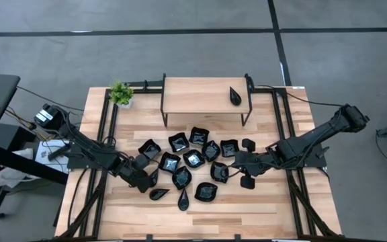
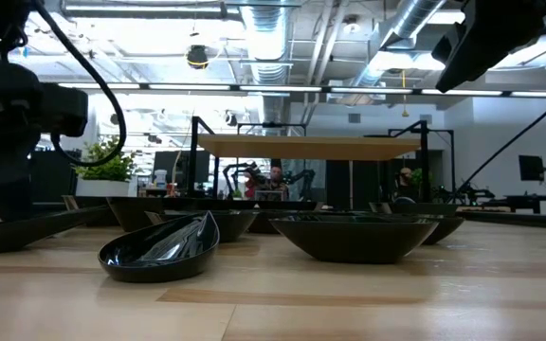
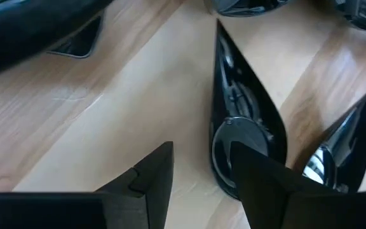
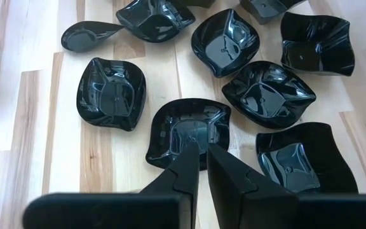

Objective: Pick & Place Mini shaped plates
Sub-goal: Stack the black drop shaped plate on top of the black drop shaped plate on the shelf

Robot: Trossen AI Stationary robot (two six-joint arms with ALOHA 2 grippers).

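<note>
Plates [image 1: 193,159]: glossy black, clustered mid-table; one more [image 1: 235,95] alone on the far shelf [image 1: 203,94], seen only from above; left gripper [image 1: 146,180]: low at the cluster's left edge, fingers [image 3: 151,184] part open, a leaf plate [image 3: 243,121] beside one finger; right gripper [image 4: 197,156]: narrow, tips over a square plate [image 4: 189,130], not gripping it; plant [image 1: 120,93] far left.

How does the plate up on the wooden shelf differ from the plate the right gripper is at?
The plate on the shelf is a narrow teardrop; the plate at the right gripper is squarish with wavy corners. The shelf plate sits alone up on the shelf; the other lies on the table among the rest, below the closed fingers of the right gripper. Both are glossy black.
</note>
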